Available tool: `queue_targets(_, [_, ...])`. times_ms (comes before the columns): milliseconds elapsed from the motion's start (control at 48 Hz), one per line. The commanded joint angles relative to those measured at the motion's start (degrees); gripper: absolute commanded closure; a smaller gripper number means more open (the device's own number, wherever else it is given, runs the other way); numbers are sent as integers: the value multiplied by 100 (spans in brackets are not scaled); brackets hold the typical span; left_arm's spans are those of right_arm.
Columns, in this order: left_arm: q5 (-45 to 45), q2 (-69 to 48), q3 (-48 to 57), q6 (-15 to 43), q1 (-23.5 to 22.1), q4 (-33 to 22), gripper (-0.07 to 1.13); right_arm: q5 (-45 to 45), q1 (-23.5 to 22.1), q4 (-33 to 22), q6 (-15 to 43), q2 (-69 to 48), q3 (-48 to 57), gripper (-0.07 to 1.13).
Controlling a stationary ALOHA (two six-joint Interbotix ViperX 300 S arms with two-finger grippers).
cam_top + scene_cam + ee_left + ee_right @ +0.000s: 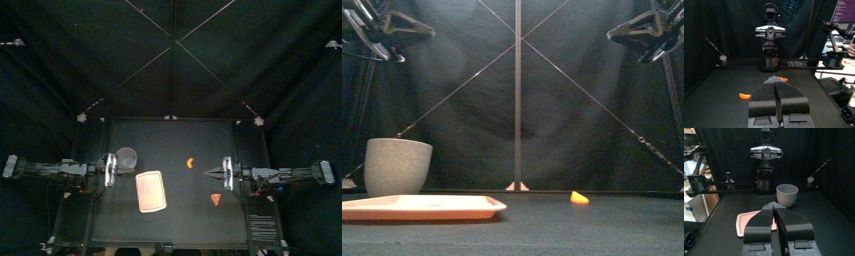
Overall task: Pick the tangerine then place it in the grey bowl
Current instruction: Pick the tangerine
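From where I stand, the small orange crescent-shaped toy tangerine (191,161) lies bare on the black table (174,135), a little right of the middle and toward the back, with nothing touching it. The tall grey speckled cup (126,156) stands upright on the left half, well apart from the tangerine. The flat pink tray (150,190) lies near it on the front side, its long side running toward the front edge. A small orange-red wedge-shaped toy (217,200) sits further forward on the right, apart from the tray. The left gripper (118,170) hangs at the left side just beside the cup, its jaws pressed together on nothing. The right gripper (210,175) hangs at the right side, its tip between the tangerine and the wedge-shaped toy as seen from above, near both but touching neither. Its jaws are likewise pressed together and empty. Both arms are held up off the table
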Motion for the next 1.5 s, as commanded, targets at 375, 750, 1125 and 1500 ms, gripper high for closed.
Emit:
queue_targets(375, [659,44,-246,9,360,9,92,1116,-1081,1591,756,1266,-800,73])
queue_targets(750, [659,44,-167,26,571,26,68,1397,-1784,3059,1907,2065,-888,7])
queue_targets(1125, [659,53,-26,18,571,193,57,1863,-2452,3270,3243,3621,-1222,5])
queue_targets(1500, [624,44,-53,18,563,185,57,3586,-2733,2364,3524,5159,-2593,5])
